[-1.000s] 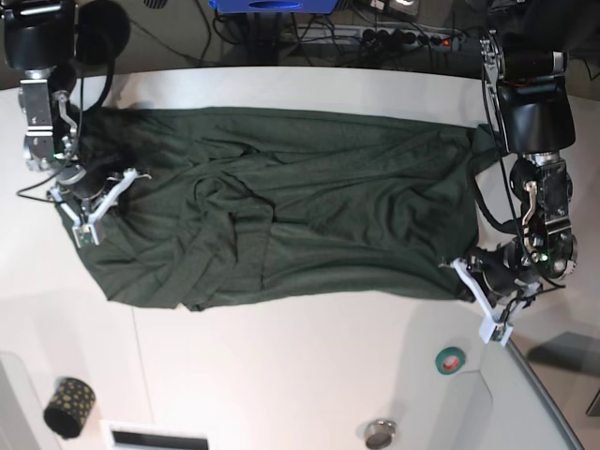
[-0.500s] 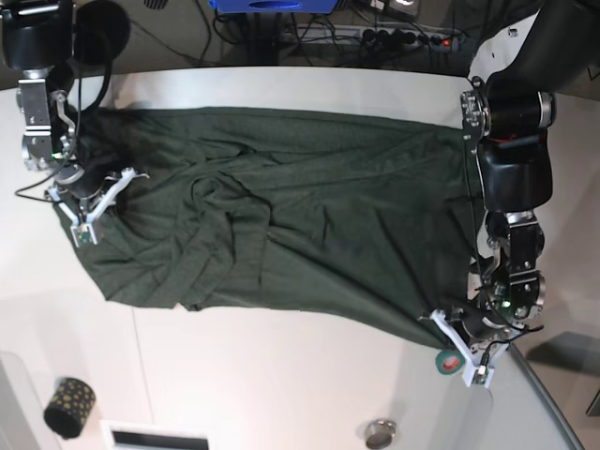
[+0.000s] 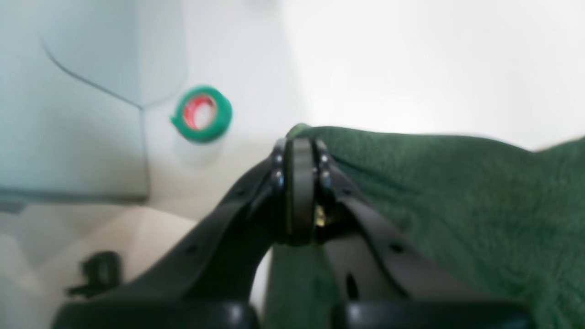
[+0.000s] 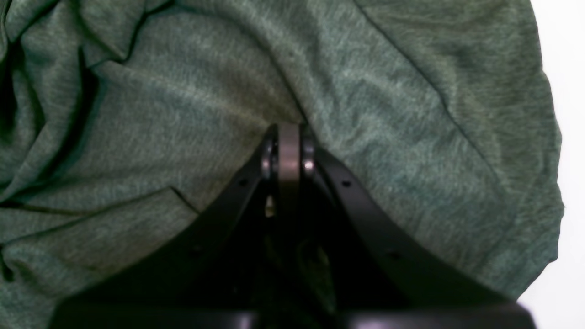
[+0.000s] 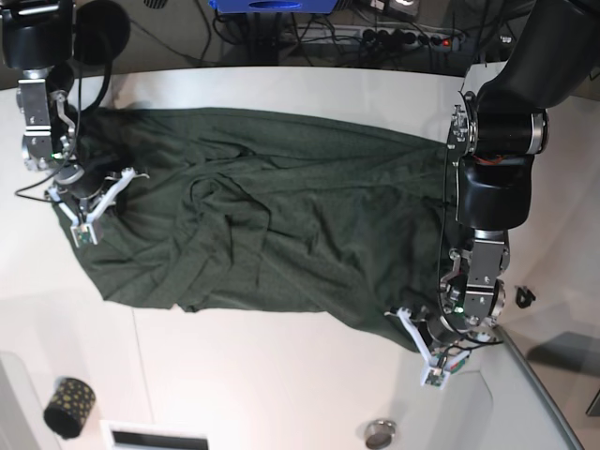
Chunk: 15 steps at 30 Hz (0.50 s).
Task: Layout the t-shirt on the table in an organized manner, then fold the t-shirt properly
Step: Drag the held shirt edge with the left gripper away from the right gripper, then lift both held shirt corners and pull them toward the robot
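The t-shirt [image 5: 262, 225], dark green and plain, lies spread across the middle of the white table [image 5: 281, 375], much wrinkled, with a knot of folds near its centre and its lower edge running slantwise toward the lower right corner of the cloth. Left gripper [image 5: 422, 347] sits at that lower right corner of the t-shirt; in the left wrist view its jaws are pressed together with the green hem [image 3: 299, 130] caught at their tips, the cloth draping off to the right of the fingers [image 3: 292, 183]. Just beyond the pinched corner, on bare table, lies a green tape roll with a red core [image 3: 202, 113]; it is apart from the cloth. Right gripper [image 5: 94, 202] rests on the opposite, left end of the t-shirt, near the bunched upper left part. In the right wrist view its jaws are closed tight, tips buried in a crease of the fabric [image 4: 288, 128]; a fold runs up from the tips, so it appears to pinch the cloth, though the held layer itself is hidden by the fingers. Away from the t-shirt, toward the near edge of the table: a dark spotted roll [image 5: 68, 406] at the lower left, a small round metallic object [image 5: 380, 433] at the lower middle. Cables and a power strip [image 5: 394, 37] lie behind the table's far edge.
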Each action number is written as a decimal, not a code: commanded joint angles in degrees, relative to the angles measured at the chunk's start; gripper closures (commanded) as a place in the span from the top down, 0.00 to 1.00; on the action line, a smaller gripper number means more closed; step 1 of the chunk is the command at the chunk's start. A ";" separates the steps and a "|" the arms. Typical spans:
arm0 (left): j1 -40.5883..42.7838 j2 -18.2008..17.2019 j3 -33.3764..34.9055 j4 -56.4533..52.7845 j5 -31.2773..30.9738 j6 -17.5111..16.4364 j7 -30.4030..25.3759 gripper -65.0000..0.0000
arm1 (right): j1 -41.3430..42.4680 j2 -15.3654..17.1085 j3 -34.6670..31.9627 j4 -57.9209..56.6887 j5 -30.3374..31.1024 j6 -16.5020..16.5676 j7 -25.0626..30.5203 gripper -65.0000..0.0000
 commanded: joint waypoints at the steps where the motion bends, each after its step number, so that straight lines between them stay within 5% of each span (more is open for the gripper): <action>1: -2.02 -0.54 -0.13 0.32 -0.22 0.53 -2.28 0.00 | -0.29 0.80 0.19 -0.29 -2.14 -1.21 -4.50 0.00; 8: -2.02 -0.72 -0.40 -2.05 0.13 0.97 -3.51 0.00 | -0.11 0.80 0.10 -0.20 -2.14 -1.21 -4.50 0.00; 12: -2.11 -1.68 -0.05 -1.79 -0.05 5.36 -3.51 0.00 | -0.11 0.80 0.19 -0.20 -2.14 -1.21 -4.50 0.00; 15: -2.11 -1.77 -0.40 -1.70 -0.05 5.63 -3.51 0.00 | -0.37 0.80 0.19 -0.11 -2.14 -1.21 -4.50 0.00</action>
